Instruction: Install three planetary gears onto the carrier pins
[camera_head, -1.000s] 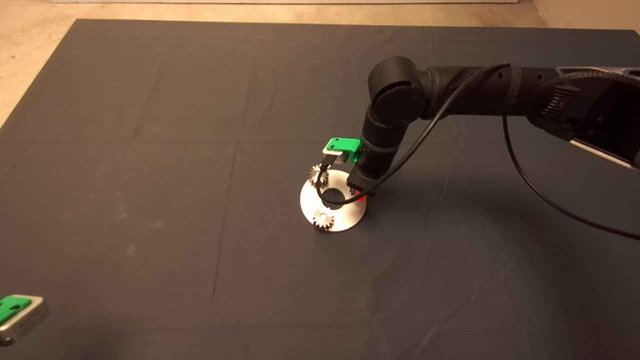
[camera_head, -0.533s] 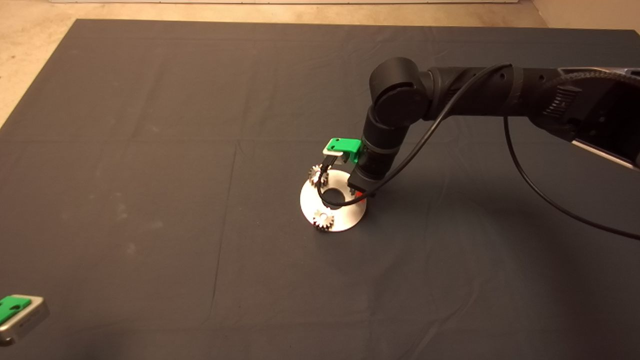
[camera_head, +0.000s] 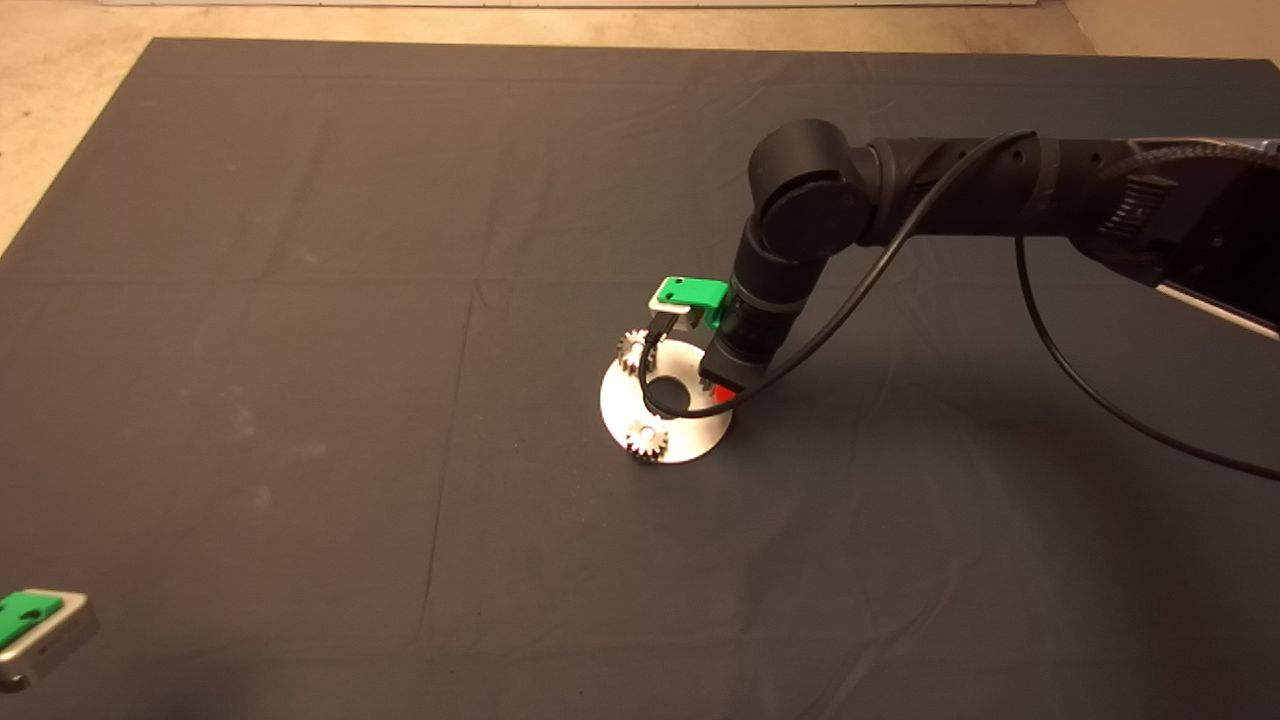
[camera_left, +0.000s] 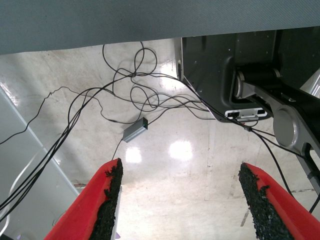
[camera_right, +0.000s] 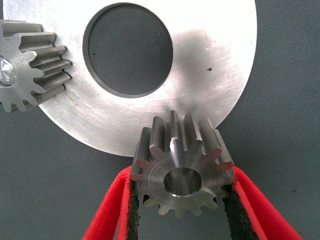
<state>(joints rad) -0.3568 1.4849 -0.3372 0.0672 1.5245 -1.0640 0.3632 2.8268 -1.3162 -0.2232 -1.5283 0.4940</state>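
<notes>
The round silver disc lies mid-mat and also shows in the right wrist view. Two planetary gears sit on its pins, one at the far left rim and one at the near rim. One of them shows in the right wrist view. My right gripper reaches down at the disc's right rim. It is shut on the third gear, held flat over the disc's edge. The pin under it is hidden. My left gripper is parked at the lower left, open.
The dark mat covers the table, with pale floor beyond its far edge. The right arm's black cable hangs over the mat's right side. The left wrist view shows floor with cables and a black machine base.
The right arm's elbow and wrist have shifted slightly right and toward the front. The gripper stays at the disc's right rim. The two seated gears have not moved.
</notes>
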